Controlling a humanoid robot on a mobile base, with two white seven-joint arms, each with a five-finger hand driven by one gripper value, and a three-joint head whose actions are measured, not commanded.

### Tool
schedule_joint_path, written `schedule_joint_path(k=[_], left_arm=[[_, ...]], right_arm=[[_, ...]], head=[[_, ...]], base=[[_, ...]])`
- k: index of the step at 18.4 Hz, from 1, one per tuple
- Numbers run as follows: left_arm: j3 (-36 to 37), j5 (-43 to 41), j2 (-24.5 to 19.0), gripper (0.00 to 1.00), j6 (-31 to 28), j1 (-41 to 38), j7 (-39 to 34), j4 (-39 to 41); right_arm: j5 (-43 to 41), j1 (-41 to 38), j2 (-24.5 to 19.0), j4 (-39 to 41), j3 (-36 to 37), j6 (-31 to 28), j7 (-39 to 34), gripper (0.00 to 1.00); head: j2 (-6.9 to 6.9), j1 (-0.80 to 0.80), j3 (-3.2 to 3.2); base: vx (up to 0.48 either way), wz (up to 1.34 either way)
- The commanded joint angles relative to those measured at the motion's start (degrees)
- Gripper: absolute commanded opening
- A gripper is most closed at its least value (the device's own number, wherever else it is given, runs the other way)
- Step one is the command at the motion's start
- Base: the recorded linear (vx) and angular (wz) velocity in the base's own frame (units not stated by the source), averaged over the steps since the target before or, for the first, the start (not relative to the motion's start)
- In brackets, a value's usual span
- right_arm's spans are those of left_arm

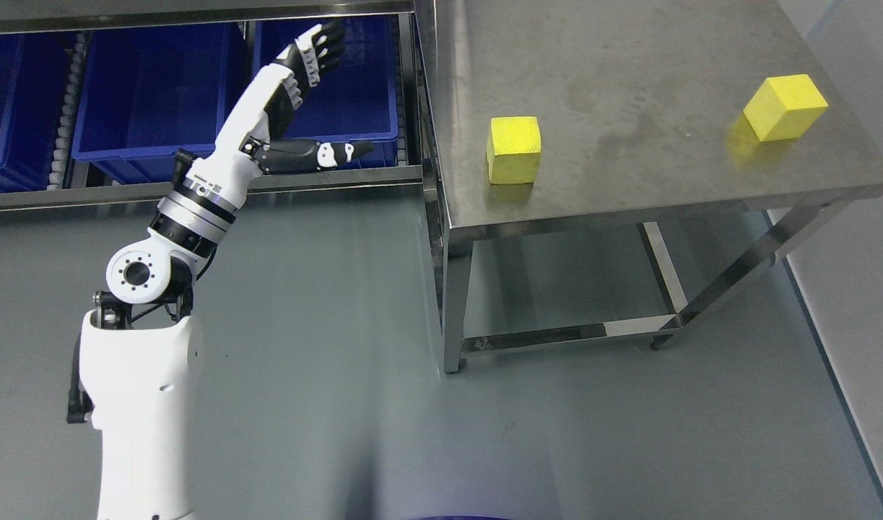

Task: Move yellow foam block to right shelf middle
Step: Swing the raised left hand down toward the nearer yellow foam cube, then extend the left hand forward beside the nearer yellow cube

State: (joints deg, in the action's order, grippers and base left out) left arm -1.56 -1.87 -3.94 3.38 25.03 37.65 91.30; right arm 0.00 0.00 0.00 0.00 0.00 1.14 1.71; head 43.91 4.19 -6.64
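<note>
Head view, left robot hand released, well apart from yellow foam block

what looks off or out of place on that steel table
Little stands out. Two yellow foam blocks sit intact on the steel table, the far-right one turned askew. Dull smudges mark the tabletop between them.

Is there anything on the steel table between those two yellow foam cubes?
No. In the head view, only bare, smudged steel table top lies between the near yellow foam cube and the far yellow foam cube.
</note>
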Motion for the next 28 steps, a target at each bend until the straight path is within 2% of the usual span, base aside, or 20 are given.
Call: schedule_joint_path(k=[1,3,9,16,28], left_arm=[[10.5,-4.4,-4.2,0.98,-0.1,6.2,3.0,-12.8],[13.8,-4.3,-3.4,0.98,0.0,8.9,3.0,-17.9],[17.5,-4.3,2.9,0.98,-1.0,14.4,4.7,-28.0],[20.2,-4.3,2.9,0.99,-1.8,20.0,5.8,-39.5],[25.1,-4.5,2.9,0.99,-1.4,24.8,3.0,-42.4]], right_arm=[[0.2,-1.3,1.0,1.0,0.7,0.0,0.0,1.00],[0.2,-1.4,1.0,1.0,0.7,0.0,0.0,1.00],[0.2,-1.4,1.0,1.0,0.7,0.0,0.0,1.00],[0.2,-1.4,1.0,1.0,0.7,0.0,0.0,1.00],[0.2,-1.3,1.0,1.0,0.7,0.0,0.0,1.00]], head=[[0.00,0.00,0.00],[0.00,0.00,0.00],[0.00,0.00,0.00],[0.00,0.00,0.00],[0.00,0.00,0.00]], base=[[0.000,0.00],[0.000,0.00],[0.000,0.00],[0.000,0.00],[0.000,0.00]])
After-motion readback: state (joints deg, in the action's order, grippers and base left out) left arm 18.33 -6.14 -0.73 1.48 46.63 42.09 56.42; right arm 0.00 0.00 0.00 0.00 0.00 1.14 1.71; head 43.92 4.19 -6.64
